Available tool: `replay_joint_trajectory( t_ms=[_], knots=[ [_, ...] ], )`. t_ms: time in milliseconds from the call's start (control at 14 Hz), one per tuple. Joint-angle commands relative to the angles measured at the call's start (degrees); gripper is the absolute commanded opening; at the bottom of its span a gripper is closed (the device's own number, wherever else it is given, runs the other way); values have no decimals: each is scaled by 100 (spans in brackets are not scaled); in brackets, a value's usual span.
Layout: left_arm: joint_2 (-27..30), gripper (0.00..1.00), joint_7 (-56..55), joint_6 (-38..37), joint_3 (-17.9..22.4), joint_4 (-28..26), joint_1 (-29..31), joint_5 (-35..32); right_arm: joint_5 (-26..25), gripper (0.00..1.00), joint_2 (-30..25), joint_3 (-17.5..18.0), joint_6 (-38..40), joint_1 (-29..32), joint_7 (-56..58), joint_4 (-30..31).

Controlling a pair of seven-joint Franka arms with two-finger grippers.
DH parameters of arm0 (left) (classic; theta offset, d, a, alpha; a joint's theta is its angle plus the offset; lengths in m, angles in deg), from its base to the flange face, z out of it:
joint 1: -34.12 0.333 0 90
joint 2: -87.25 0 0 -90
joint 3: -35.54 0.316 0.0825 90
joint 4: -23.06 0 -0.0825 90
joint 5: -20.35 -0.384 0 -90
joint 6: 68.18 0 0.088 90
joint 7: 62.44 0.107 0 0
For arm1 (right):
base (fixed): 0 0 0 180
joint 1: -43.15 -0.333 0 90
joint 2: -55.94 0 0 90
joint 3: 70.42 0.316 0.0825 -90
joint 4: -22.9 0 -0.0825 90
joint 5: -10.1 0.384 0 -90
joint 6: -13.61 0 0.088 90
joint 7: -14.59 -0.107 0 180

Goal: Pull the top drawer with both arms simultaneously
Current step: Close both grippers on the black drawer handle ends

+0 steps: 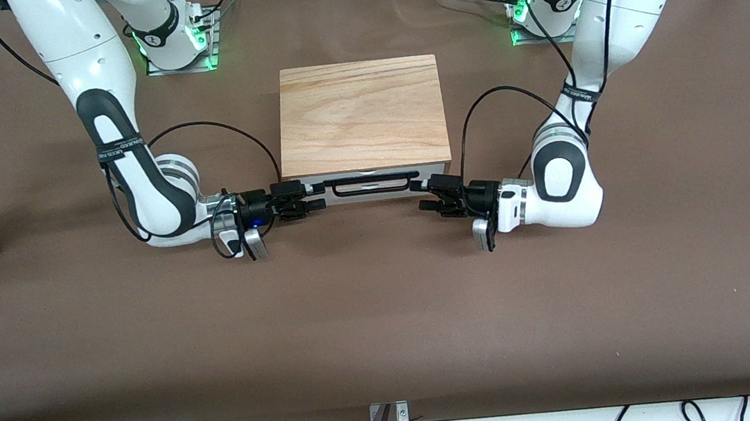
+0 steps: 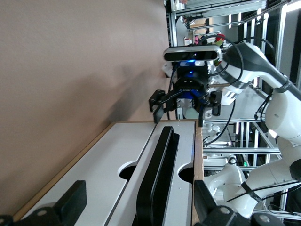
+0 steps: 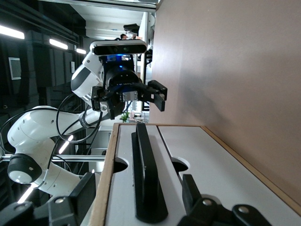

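1. The top drawer [image 1: 365, 173] is seen in the cabinet [image 1: 361, 114] at mid-table, its handle [image 1: 368, 185] facing the front camera.
2. The left gripper [image 1: 423, 194] and right gripper [image 1: 318, 197] are held at opposite handle ends, fingers apart, gripping nothing.
3. No legible writing is seen.

Two arms: glossy white shells, black joint sections, looped black cables, green-lit bases, red buttons, small black end effectors.
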Motion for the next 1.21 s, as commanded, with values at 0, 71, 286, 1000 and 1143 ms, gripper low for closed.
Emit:
replay_joint_trajectory(
  t_ms=[0,71,286,1000,1143],
  knots=[
    [118,99,354,98,-1,-284,-85,334,403,60,38,18,16,-134,284,155],
    [118,95,372,98,-45,-319,-85,343,500,52,56,18,7,-169,292,155],
    [118,54,504,107,-81,-345,-85,369,580,34,73,18,7,-222,327,155],
    [100,9,504,115,-151,-310,-85,370,589,9,74,9,-28,-214,380,120],
    [65,9,504,115,-151,-258,-67,369,589,9,65,9,-28,-214,380,103]
  ],
)
